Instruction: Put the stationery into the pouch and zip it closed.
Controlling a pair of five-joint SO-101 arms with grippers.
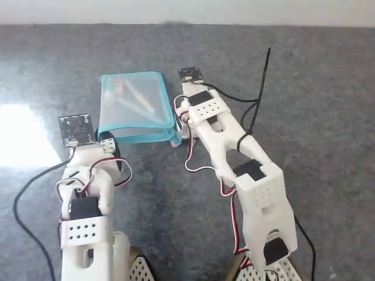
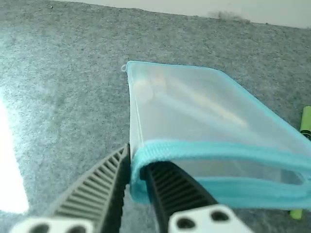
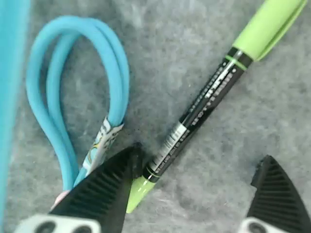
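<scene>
The translucent pouch [image 1: 133, 105] with teal zip edging [image 2: 218, 150] lies flat on the grey table, with pale stationery showing through its side. My left gripper [image 2: 136, 187] is shut on the pouch's near corner at the zip edge [image 1: 108, 142]. My right gripper [image 3: 194, 187] hangs open just above a green-and-black highlighter [image 3: 209, 104], whose lower end lies between the fingers. The highlighter lies on the table beside the pouch's other near corner [image 1: 183, 132]. A teal cord loop [image 3: 73, 92] lies next to the highlighter, close to one finger [image 3: 104, 189].
The grey table [image 1: 304, 88] stretches bare around the pouch. A bright patch of glare [image 1: 17, 134] lies at the left. Black cables [image 1: 258, 93] run along the right arm.
</scene>
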